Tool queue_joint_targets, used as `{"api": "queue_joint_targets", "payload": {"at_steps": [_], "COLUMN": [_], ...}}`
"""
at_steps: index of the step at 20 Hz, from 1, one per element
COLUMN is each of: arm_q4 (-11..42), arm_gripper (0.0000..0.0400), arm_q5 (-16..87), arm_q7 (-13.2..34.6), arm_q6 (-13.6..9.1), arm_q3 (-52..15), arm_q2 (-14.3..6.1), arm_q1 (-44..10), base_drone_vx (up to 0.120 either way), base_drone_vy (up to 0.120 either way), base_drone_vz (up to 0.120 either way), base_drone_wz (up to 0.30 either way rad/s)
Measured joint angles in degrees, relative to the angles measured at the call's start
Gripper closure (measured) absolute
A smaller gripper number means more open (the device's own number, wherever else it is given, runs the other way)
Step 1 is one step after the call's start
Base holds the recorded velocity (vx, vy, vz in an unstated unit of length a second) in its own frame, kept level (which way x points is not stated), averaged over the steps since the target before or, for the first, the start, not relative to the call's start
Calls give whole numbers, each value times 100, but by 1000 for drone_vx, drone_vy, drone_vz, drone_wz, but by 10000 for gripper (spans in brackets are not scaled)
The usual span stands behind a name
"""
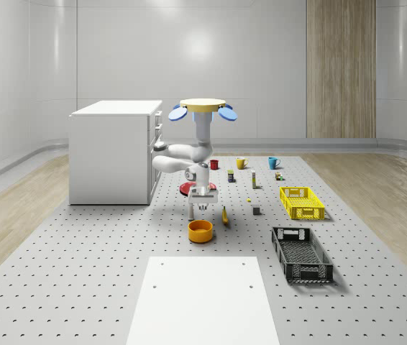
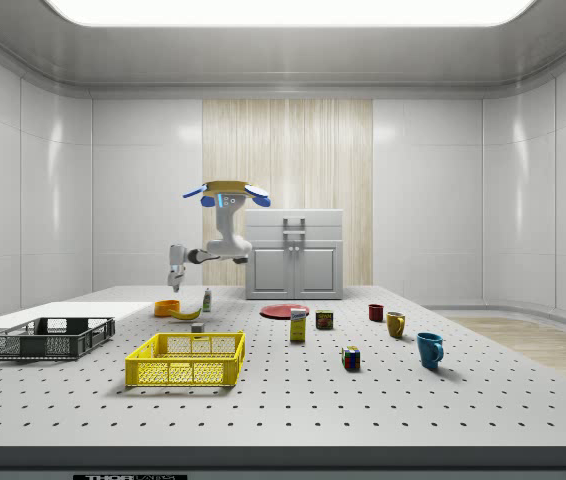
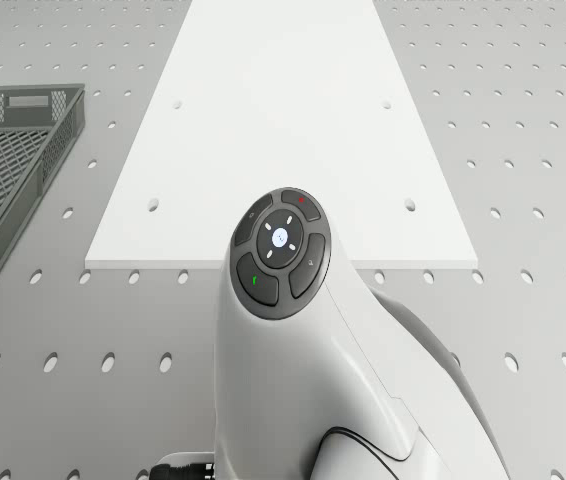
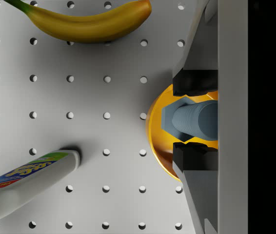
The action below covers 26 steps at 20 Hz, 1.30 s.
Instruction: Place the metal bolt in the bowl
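While the drone with the yellow disc top and blue rotors [image 1: 202, 108] hovers above the grey perforated bench [image 1: 81, 273], close in front of the white cabinet [image 1: 113, 151], its white arm reaches down and forward so that the gripper [image 4: 195, 118] hangs just over the round orange bowl [image 1: 200, 231]. The gripper is clenched on the grey-blue metal bolt [image 4: 189, 118]: in the wrist view the two black pads [image 4: 194, 82] press the hexagonal head from both sides, and the threaded shaft lies across between them. I think the bolt is held this way, directly above the bowl's orange inside, so that a simple release will let it fall into the bowl and not on the bench; the gripper is also low, so the drop should be short. The bolt is not yet in the bowl. Near the bowl lie a yellow banana [image 4: 87, 22] and a white tube with a colourful label [image 4: 28, 180]; the yellow letters on that label are partly cut off and I cannot read them with certainty. On the arm, in the drone view, a dark round button panel [image 3: 281, 250] carries small symbols but no readable words.
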<state>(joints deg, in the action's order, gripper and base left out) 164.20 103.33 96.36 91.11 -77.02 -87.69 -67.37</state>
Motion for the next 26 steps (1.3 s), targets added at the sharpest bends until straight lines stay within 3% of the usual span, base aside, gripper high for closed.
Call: {"api": "queue_joint_targets", "payload": {"at_steps": [6, 19, 20, 22, 24, 26], "arm_q4": [0, -236, -256, -288, -309, -304], "arm_gripper": [261, 261, 242, 147, 93, 67], "arm_q5": [-3, 842, 896, 973, 1015, 981], "arm_q7": [1, 1, 0, 10, 54, -41], "arm_q6": [7, 334, 352, 381, 402, 378], "arm_q3": [-1, 892, 949, 1038, 1091, 1070], "arm_q2": [-7, -16, -9, 5, 16, 48], "arm_q1": [-2, -135, -146, -160, -170, -125], "base_drone_vx": [120, 0, 0, 0, 0, 0], "base_drone_vy": [0, 0, 0, 0, 0, 0], "base_drone_vz": [-60, 0, 0, 0, 0, 0], "base_drone_wz": [0, 0, 0, 0, 0, 0]}}
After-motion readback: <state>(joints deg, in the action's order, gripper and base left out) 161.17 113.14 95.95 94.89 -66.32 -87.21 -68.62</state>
